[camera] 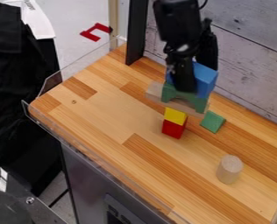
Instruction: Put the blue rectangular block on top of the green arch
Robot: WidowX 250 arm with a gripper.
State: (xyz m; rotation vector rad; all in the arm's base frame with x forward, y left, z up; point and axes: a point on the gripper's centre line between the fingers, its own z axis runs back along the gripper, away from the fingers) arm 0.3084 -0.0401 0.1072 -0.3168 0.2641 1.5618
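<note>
One hand [193,80] is at one blue block [206,81] just above one green arch [194,100]; I can't tell whether it is clamped on the block. At the arch's foot is one tan plank [154,92], with one yellow block [175,116] touching one red block [173,129] near the arch, one green triangle [213,121] beside it, and one wooden cylinder [229,169] well apart from it

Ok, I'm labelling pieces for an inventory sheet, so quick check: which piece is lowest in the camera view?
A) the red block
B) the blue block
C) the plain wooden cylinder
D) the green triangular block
C: the plain wooden cylinder stands toward the lower right, lower in the view than the red block, the green triangular block and the blue block.
</note>
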